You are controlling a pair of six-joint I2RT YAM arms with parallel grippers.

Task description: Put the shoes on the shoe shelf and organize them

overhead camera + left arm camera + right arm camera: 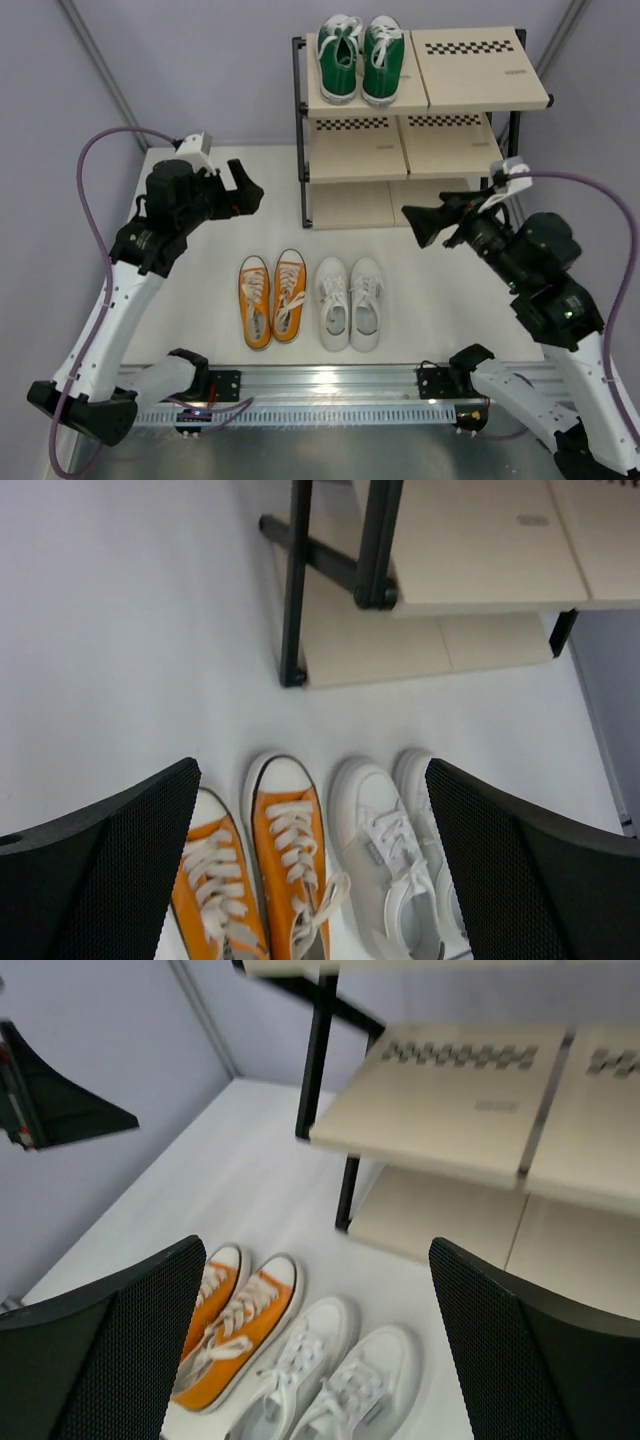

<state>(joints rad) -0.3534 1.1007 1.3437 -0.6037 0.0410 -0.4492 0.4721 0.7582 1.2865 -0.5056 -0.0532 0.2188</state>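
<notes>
The right gripper hangs in the air before the shoe shelf, its fingers spread wide with nothing between them. The left gripper is spread and empty too, above the table. I judge that one pair is done and the next pick is still to come. This calls for coming down on the white pair or the orange pair, which stand side by side on the table. The green pair sits on the left half of the top board; the middle board shows no shoes.
</notes>
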